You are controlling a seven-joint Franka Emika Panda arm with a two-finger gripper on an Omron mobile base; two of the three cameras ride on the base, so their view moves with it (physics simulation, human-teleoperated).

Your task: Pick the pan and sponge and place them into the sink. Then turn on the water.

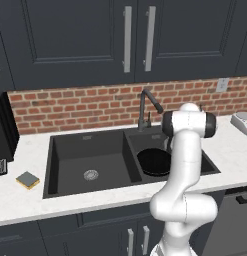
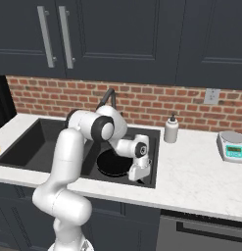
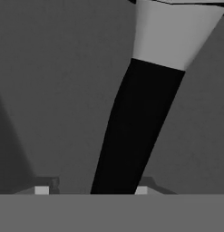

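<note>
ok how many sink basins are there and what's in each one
2. The left basin of the sink holds nothing but its silver drain. The right basin holds the black pan; the arm may hide part of it.

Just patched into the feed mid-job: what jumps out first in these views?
The white arm bends down into the right basin of the dark sink, its gripper low beside the black pan that already lies there. In the hand view the pan's handle runs between the fingertips; whether they clamp it is unclear. The sponge sits on the counter left of the sink, and no water runs from the faucet.
</note>
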